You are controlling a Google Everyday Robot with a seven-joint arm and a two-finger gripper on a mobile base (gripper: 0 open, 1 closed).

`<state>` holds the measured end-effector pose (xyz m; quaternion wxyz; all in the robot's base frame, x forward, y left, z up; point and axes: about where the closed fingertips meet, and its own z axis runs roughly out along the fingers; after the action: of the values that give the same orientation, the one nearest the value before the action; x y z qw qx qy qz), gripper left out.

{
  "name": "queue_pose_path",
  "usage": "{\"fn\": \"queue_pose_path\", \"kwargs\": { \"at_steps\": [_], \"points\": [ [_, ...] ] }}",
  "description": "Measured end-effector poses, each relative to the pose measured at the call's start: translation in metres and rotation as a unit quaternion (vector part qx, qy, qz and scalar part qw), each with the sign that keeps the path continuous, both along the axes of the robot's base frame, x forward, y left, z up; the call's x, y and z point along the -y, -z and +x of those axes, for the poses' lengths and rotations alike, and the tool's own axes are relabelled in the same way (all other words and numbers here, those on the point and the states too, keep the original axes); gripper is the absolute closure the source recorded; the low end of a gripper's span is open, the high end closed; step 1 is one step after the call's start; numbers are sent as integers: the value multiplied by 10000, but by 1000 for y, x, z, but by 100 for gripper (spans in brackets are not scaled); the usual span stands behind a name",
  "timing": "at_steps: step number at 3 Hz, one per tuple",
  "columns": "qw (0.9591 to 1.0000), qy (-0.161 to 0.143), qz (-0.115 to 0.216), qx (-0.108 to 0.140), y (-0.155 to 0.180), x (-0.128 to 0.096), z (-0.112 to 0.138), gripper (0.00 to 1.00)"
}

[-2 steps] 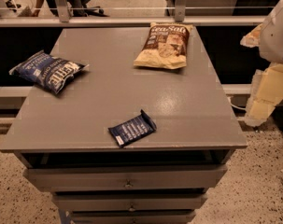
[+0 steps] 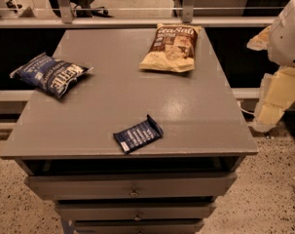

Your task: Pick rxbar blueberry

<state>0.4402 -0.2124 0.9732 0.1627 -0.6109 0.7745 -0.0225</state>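
Observation:
The rxbar blueberry (image 2: 138,134) is a small flat dark navy wrapper with white text. It lies near the front edge of the grey cabinet top (image 2: 137,87), slightly left of centre and turned at an angle. My gripper (image 2: 272,104) hangs off the right side of the cabinet, beyond its right edge, on the white arm (image 2: 289,33). It is well away from the bar and holds nothing that I can see.
A crinkled blue chip bag (image 2: 50,73) lies at the left edge of the top. A tan chip bag (image 2: 172,48) lies at the back, right of centre. Drawers (image 2: 132,185) are below the top. A rail (image 2: 137,21) runs behind the cabinet.

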Motion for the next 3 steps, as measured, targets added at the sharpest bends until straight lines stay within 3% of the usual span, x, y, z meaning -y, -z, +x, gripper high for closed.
{"fn": "queue_pose_path", "kwargs": {
  "at_steps": [1,3],
  "points": [
    [9989,-394,252,-66,19,-27,-1,0],
    [9868,-1472,668,-39,68,-108,-12,0]
  ]
}}
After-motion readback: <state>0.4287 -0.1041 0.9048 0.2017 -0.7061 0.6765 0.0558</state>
